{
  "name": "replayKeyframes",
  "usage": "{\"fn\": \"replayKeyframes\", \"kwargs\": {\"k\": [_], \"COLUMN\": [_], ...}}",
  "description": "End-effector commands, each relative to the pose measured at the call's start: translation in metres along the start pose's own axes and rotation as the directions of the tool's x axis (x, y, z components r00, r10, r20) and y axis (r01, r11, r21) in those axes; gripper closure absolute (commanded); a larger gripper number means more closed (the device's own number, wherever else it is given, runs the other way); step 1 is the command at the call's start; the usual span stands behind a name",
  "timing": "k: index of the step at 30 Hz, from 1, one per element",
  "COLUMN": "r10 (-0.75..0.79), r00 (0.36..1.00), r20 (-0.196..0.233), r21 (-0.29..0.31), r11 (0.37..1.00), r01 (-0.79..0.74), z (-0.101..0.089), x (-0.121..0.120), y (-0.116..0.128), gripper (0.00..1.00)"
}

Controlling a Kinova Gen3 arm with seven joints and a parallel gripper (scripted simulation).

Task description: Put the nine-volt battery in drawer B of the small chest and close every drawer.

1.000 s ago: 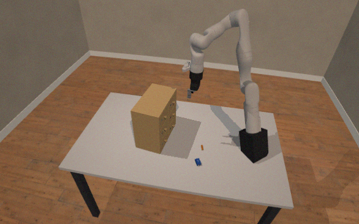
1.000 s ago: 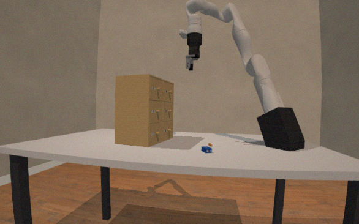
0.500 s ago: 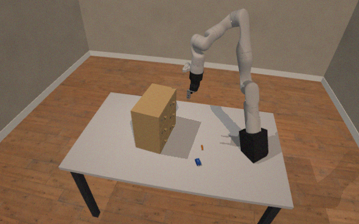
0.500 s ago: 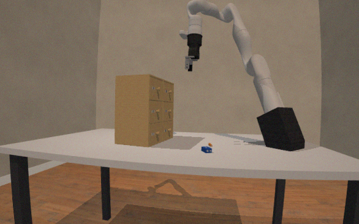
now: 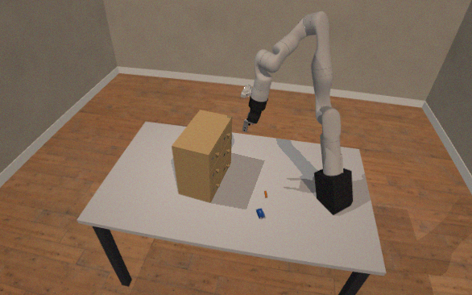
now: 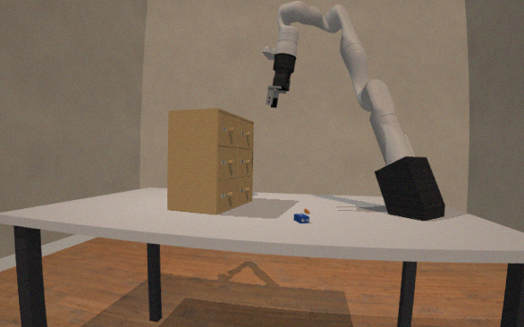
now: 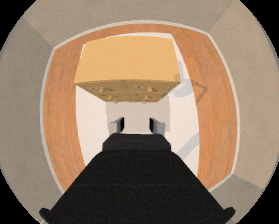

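Observation:
The blue nine-volt battery (image 5: 260, 213) lies on the white table near its front edge; it also shows in the exterior view (image 6: 301, 218). The small wooden chest (image 5: 202, 155) stands on the table with all its drawers pushed in; its drawer fronts with small knobs show in the exterior view (image 6: 237, 159). I cannot read the drawer labels. My gripper (image 5: 246, 126) (image 6: 273, 96) is open and empty, high in the air beyond the chest's upper front corner. In the wrist view the fingers point down at the table in front of the chest (image 7: 130, 71).
A small orange object (image 5: 266, 194) lies on the table just behind the battery. It also shows in the exterior view (image 6: 307, 210).

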State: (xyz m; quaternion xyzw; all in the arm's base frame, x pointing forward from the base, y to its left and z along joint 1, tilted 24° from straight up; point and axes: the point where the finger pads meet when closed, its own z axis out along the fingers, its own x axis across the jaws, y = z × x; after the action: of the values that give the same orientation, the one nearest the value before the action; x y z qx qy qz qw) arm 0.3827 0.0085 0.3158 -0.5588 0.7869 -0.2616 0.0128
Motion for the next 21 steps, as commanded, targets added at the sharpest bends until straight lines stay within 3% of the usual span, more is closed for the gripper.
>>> {"fn": "replayKeyframes", "kwargs": {"k": [1,21], "r10": [-0.005,-0.005], "r00": [1.000,1.000], "r20": [-0.002,-0.003], "r21": [0.011,0.179], "r11": [1.000,0.984], "r01": [0.005,0.005], "z": [0.002,0.028], "x": [0.001,0.001], "y": [0.002,-0.012], "gripper": [0.00,0.00]}}
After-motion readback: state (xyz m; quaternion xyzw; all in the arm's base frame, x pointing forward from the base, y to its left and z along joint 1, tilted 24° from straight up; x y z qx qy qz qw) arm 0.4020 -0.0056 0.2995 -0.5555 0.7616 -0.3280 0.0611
